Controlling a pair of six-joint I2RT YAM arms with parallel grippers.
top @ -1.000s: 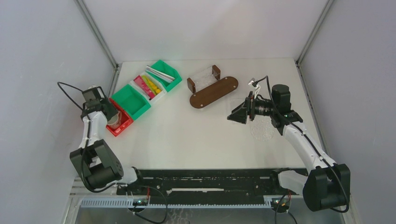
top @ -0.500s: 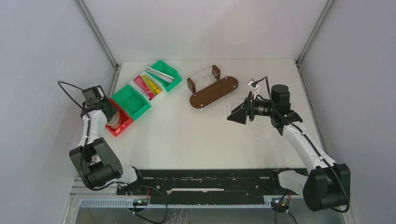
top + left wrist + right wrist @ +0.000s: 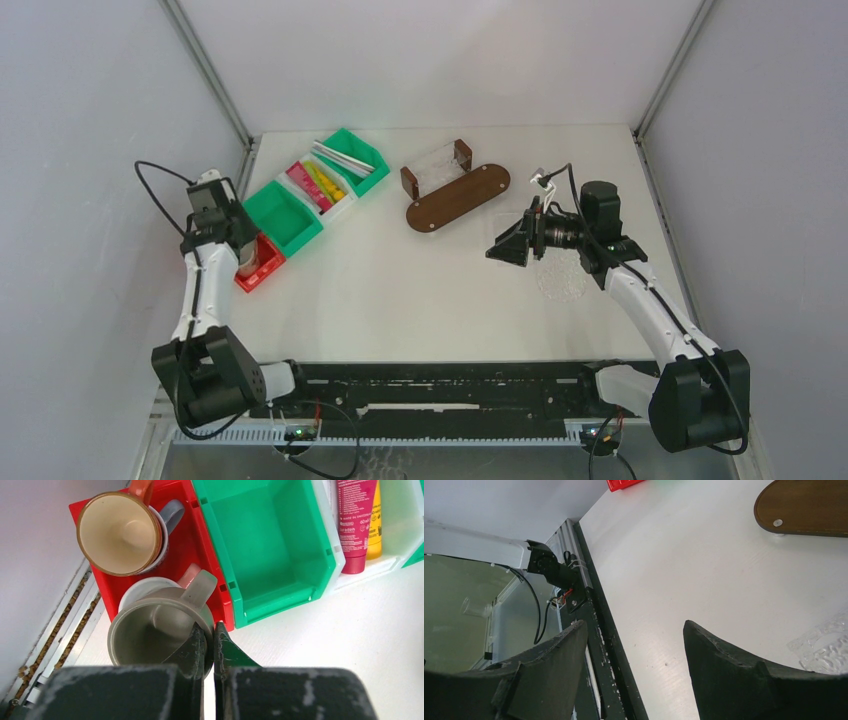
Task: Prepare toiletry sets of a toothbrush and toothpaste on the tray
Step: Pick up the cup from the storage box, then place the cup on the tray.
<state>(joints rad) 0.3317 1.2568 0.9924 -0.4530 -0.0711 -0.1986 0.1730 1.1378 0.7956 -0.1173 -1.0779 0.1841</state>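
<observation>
My left gripper [image 3: 209, 631] is shut on the rim of a brown-grey mug [image 3: 150, 630], one finger inside the mug and one outside. The mug sits over the near end of the red bin [image 3: 197, 555], above a white mug with a pink handle [image 3: 137, 587]. An orange cup [image 3: 120, 532] nests in a white mug with a grey handle at the bin's far end. Toothpaste tubes [image 3: 320, 185] lie in a white bin and toothbrushes [image 3: 345, 157] in a green bin. The wooden tray [image 3: 458, 197] is at centre back. My right gripper [image 3: 500, 250] hangs open and empty in front of the tray.
An empty green bin [image 3: 285, 215] stands between the red bin and the white one. A clear ribbed holder [image 3: 437, 165] stands at the tray's back edge. A clear plastic piece [image 3: 562, 275] lies under the right arm. The left wall is close to the red bin.
The left jaws have closed on the brown-grey mug's rim, and the left wrist has shifted slightly back and right. The right arm has not moved.
</observation>
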